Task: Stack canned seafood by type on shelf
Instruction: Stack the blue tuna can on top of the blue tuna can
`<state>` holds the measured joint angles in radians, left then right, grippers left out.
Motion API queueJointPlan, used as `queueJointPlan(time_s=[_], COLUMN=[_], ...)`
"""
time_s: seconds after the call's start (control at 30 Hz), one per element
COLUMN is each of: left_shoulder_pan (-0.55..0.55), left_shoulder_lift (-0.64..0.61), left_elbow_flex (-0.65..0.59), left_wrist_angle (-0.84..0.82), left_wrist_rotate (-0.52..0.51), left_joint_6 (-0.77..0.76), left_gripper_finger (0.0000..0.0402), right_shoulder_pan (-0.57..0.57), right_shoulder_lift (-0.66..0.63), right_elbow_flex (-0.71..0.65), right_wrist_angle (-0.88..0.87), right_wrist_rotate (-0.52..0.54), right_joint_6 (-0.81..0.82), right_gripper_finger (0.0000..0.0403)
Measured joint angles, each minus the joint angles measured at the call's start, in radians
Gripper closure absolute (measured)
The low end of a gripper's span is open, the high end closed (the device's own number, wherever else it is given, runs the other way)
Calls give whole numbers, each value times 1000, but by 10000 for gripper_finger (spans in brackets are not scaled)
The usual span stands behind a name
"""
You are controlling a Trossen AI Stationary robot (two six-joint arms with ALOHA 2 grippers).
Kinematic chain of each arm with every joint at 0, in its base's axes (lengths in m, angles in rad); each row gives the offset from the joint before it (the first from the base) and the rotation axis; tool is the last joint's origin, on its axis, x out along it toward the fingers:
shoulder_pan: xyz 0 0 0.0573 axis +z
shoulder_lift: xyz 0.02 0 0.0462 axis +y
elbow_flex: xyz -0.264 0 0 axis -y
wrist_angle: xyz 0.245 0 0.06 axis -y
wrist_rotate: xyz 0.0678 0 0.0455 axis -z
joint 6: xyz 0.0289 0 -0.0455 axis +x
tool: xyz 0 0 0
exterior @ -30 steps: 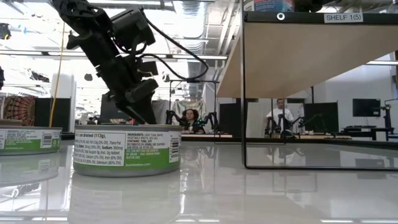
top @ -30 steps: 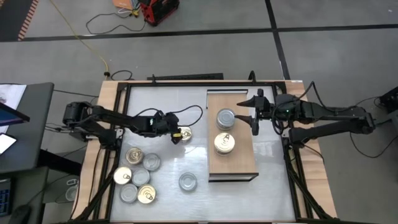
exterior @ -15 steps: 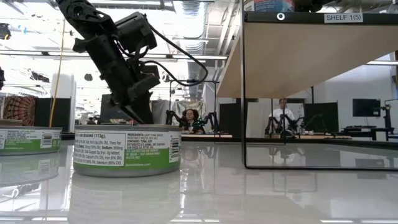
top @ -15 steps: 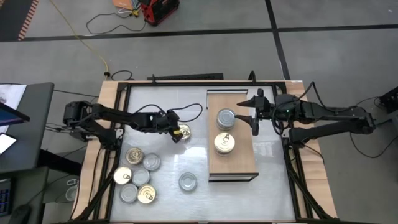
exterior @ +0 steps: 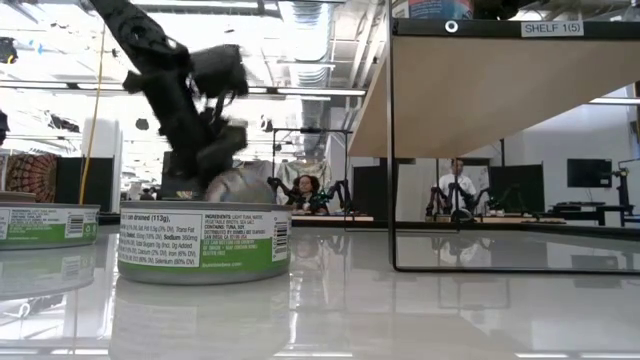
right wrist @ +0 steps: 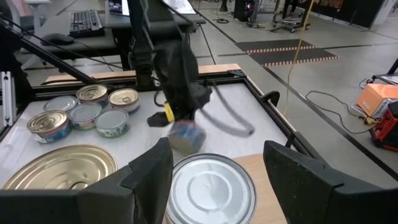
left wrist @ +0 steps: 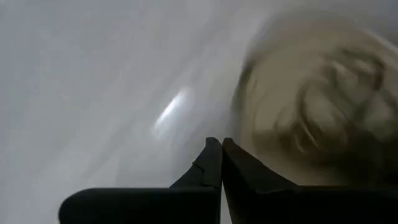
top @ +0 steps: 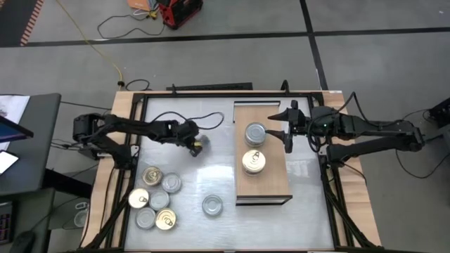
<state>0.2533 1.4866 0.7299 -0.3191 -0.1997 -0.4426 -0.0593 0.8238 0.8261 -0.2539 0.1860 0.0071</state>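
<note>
tin (top: 200,143) shifted toward rail | left gripper (left wrist: 216,163) fingers closed, empty

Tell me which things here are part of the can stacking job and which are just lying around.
Part of the job:
- shelf
- two tins on the shelf
- loose tin by the left claw
- cluster of tins on the table
- single tin
- left claw, right claw

Just lying about:
- red box on the floor
- yellow cable
- people in the room behind
</note>
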Motion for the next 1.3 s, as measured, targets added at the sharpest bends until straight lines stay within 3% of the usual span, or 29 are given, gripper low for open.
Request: queueJointPlan(time_s=[0.23, 0.47, 0.6, 0.83, 1.07, 1.2, 1.3], left_shoulder_pan=[31, -4, -31, -75, -77, -76, -65], left_shoulder_lift=[-7, -148, -215, -197, -156, -136, -91], left_elbow_flex=[2, 64, 93, 94, 94, 94, 94], left_wrist_angle=[-33, -123, -108, -59, -19, 71, 144], left_wrist_rotate=[-57, -142, -172, -173, -270, -374, -431], left_joint_6=[39, 210, 163, 85, 8, 8, 33], left_gripper_finger=[401, 401, 380, 239, 96, 46, 30], right_shoulder_pan=[0, 0, 0, 0, 26, 33, 32], right_shoulder_lift=[0, 0, 0, 1, 1, 1, 1], right_elbow_flex=[0, 0, 0, 0, -1, -1, -1], right_wrist_angle=[-5, -8, 0, 0, 2, 13, 19], right_wrist_rotate=[0, 0, 0, 0, 0, 0, 0], right_joint_6=[1, 11, 11, 19, 14, -5, -10], right_gripper_finger=[127, 127, 127, 127, 127, 127, 127])
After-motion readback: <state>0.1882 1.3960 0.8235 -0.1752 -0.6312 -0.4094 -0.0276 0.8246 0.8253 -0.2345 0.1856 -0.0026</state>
